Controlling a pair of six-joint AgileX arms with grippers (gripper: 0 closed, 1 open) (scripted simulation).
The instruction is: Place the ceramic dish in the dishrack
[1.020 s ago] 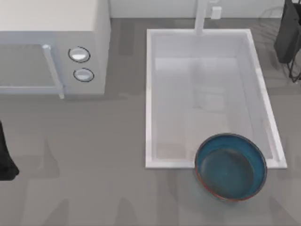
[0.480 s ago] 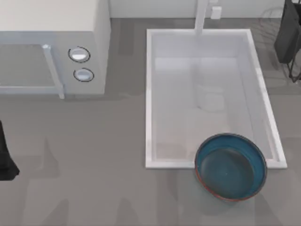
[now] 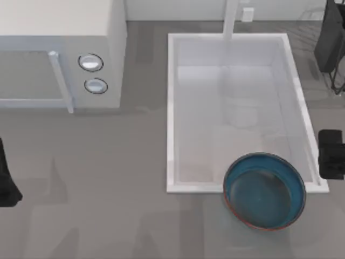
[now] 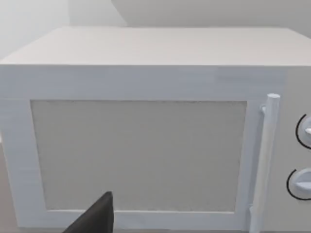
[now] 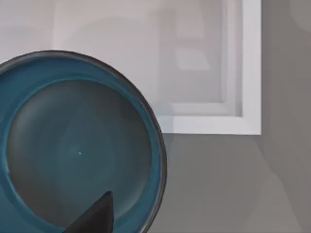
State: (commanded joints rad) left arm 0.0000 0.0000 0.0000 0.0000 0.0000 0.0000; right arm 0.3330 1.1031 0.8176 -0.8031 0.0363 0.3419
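Dish (image 3: 264,191) sat on bench, overlapping basin's (image 3: 171,108) near rim. Right gripper (image 3: 331,154) hung beside basin's right wall; finger state unclear. Left arm parked by microwave (image 3: 59,54). Advice: approach dish rim squarely, grip firmly.

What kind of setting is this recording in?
Most likely a rendered kitchen counter: a white microwave with two knobs, a white sink basin with a faucet, and a ceramic dish overlapping the basin's near rim.

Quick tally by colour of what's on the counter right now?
White: 2, boxy white microwave and big rectangular white sink basin
Teal-blue: 1, round glossy teal-blue ceramic dish
Grey: 1, faint thin-wire dishrack
Total: 4
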